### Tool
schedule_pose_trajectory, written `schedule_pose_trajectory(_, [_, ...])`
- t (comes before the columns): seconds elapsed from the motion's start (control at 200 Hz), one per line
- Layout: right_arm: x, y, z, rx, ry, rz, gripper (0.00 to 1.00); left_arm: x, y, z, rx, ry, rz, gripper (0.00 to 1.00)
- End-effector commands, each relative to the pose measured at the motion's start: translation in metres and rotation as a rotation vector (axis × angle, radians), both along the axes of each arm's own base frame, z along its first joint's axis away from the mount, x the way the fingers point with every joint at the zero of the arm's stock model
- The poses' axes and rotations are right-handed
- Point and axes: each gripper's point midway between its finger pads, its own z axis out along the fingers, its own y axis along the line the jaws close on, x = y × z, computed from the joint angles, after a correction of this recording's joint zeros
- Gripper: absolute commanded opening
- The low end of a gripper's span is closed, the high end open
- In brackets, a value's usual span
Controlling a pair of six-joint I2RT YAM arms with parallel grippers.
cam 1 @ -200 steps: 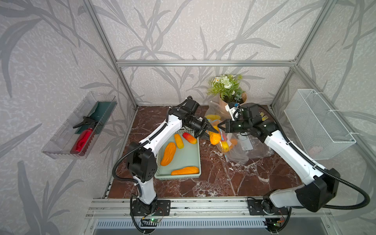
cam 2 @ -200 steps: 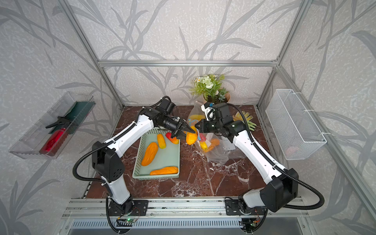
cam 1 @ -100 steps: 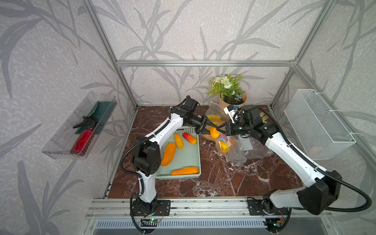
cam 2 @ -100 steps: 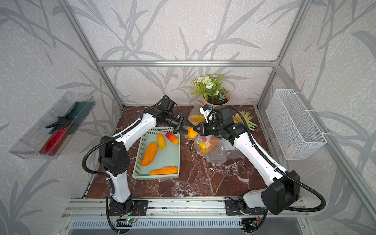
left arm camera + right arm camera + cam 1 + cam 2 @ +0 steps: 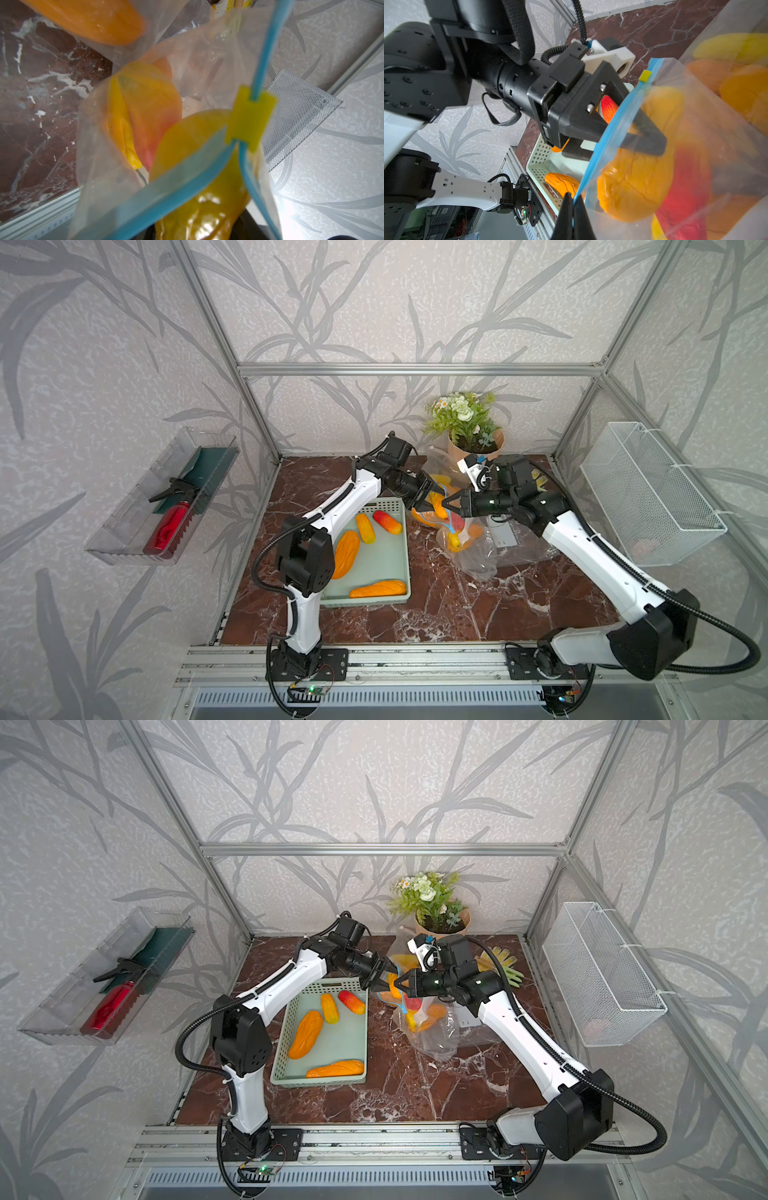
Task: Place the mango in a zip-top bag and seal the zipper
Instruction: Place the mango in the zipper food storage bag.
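Mango part looks nearly done: the plump orange mango (image 5: pixel 633 176) is going into the crinkly clear zip-top bag (image 5: pixel 478 556), among red and yellow fruit (image 5: pixel 685 187). My right gripper (image 5: pixel 572 207) is pinched tight on the light-blue zipper strip (image 5: pixel 612 128), holding the mouth up off the marble tabletop (image 5: pixel 457 614). My left gripper (image 5: pixel 431 499) pokes through that mouth, jaws still holding the mango as it goes in.

Left to do: letting go of the mango, then sealing. The mouth gapes, small yellow slider (image 5: pixel 250 120) parked on the strip.

In the way: left fingers (image 5: pixel 583 124) are inside the opening and must clear first. Mint-green perforated basket (image 5: pixel 368 600) with four more fruit (image 5: pixel 347 553) sits just beside, potted plant (image 5: pixel 465 423) behind.
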Motion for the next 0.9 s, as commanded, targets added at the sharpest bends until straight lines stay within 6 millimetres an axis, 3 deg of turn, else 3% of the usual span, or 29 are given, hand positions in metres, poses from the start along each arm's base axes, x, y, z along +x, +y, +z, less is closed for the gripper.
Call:
schedule_pose_trajectory(0.0, [0.005, -0.003, 0.011, 0.002, -0.023, -0.029, 0.0, -0.003, 0.01, 0.024, 0.017, -0.065, 0.034, 0.59])
schedule_pose_trajectory(0.215, [0.009, -0.007, 0.009, -0.016, -0.02, -0.052, 0.0, -0.002, 0.029, 0.065, -0.025, -0.148, 0.13, 0.6])
schedule_pose_trajectory(0.32, [0.01, -0.008, 0.01, -0.014, -0.022, -0.053, 0.0, 0.003, 0.04, 0.075, -0.037, -0.156, 0.192, 0.6])
schedule_pose_trajectory(0.425, [0.01, -0.007, 0.014, -0.004, -0.033, -0.042, 0.0, 0.015, 0.062, 0.06, 0.033, -0.135, 0.251, 0.59])
schedule_pose_trajectory(0.55, [0.006, -0.006, 0.015, 0.003, -0.032, -0.027, 0.0, 0.042, 0.079, 0.036, 0.121, -0.135, 0.301, 0.54])
schedule_pose_trajectory(0.71, [0.004, -0.006, 0.016, 0.006, -0.034, -0.021, 0.0, 0.063, 0.079, 0.013, 0.206, -0.127, 0.285, 0.51])
schedule_pose_trajectory(0.895, [0.004, -0.006, 0.019, 0.01, -0.035, -0.023, 0.0, 0.074, 0.067, -0.004, 0.211, -0.11, 0.269, 0.42])
